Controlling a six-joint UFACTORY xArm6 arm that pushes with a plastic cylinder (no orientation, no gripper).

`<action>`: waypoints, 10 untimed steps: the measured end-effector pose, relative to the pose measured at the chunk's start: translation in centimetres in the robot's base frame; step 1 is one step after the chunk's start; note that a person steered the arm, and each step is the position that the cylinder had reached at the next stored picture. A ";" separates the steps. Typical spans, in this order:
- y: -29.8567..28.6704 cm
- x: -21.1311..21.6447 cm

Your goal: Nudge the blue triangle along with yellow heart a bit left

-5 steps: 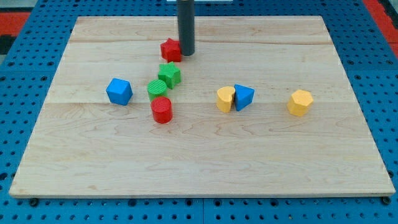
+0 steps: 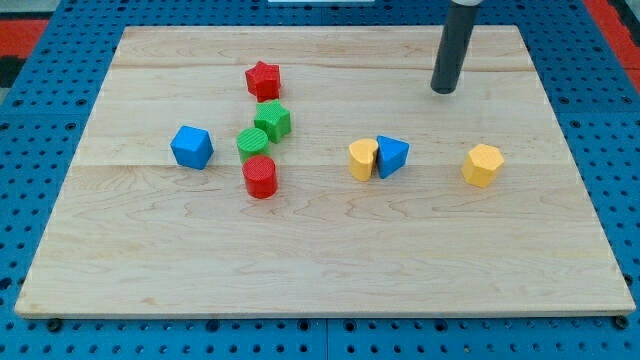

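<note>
Tip stands up-right of touching blue triangle and yellow heart; no gripper shows.

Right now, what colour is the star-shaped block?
Red; the red star shows clearly in the camera view.

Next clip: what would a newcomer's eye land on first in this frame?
Probably the dark rod coming down from the view's top right, my tip resting on bare board away from every block. Next, the yellow heart and blue triangle pressed together right of centre, below and to the left of the tip. Then the cluster left of centre: red star, two green blocks and a red cylinder.
</note>
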State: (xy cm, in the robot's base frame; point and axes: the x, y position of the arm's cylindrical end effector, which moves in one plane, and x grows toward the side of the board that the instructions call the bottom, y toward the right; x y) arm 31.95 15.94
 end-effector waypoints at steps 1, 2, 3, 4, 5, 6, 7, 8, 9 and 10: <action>0.3 0.4; -0.1 4.6; -2.4 9.5; -4.7 13.4; -4.8 13.4; -4.8 13.4; -4.5 13.4; -4.5 13.4; -7.9 14.4; -9.2 19.2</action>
